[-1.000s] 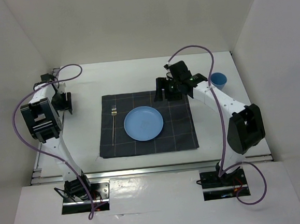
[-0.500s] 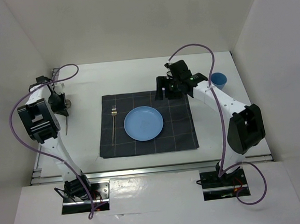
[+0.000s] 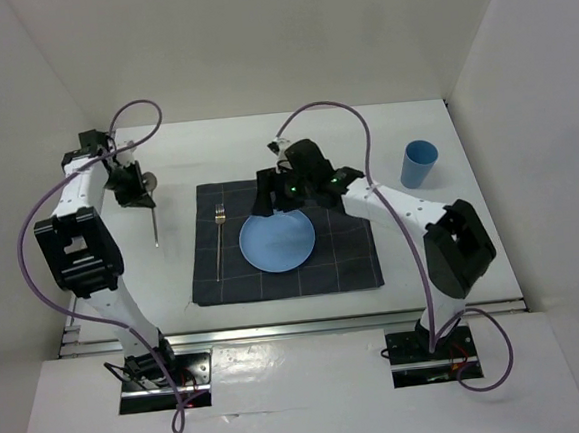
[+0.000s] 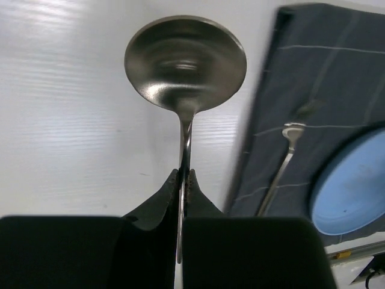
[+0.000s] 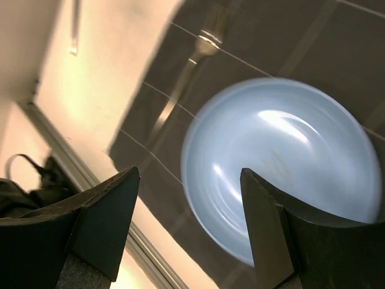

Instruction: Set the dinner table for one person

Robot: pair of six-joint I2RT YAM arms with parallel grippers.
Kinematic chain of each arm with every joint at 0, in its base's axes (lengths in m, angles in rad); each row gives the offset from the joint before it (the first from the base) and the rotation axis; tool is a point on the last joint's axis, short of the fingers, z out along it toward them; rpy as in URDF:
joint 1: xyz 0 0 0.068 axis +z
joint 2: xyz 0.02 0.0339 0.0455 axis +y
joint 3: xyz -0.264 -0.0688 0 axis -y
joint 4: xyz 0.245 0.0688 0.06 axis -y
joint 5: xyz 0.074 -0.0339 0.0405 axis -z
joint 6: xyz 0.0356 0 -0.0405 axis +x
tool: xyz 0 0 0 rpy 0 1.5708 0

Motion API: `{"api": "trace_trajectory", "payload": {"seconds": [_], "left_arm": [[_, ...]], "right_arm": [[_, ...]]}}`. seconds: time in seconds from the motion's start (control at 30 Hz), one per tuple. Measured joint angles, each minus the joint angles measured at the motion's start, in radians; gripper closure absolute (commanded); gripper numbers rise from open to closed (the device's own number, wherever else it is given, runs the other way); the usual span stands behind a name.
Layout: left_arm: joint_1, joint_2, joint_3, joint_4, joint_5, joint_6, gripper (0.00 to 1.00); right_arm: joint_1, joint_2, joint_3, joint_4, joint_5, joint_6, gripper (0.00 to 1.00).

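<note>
Filling the middle of the top view, the dinner table [image 3: 264, 148] is a flat white rectangle with an aluminium rail along its lower edge and white walls around. At upper left, the left gripper [image 3: 132, 186] pinches a spoon [image 3: 155, 225] by its handle. The right gripper [image 3: 271, 203] hangs wide apart, holding nothing, over the blue plate [image 3: 282, 245].

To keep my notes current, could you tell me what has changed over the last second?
The left pincer shut on the spoon and carried it right, toward the mat. The right pincer, open, swung left from the mat's far right part to the far edge of the plate. The fork, plate, mat and cup stayed put.
</note>
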Motion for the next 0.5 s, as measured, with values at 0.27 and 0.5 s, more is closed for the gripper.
{"api": "trace_trajectory", "payload": {"seconds": [0.27,0.5], "left_arm": [[-0.184,-0.077,0.000,0.014,-0.019,-0.105,1.00],[-0.300,-0.071,0.013,0.018,-0.095,-0.157,1.00]], "right_arm": [[0.064,0.275,0.123,0.293,-0.102,0.177,0.26],[0.103,0.518,0.271,0.468,-0.146,0.351,0.30]]}}
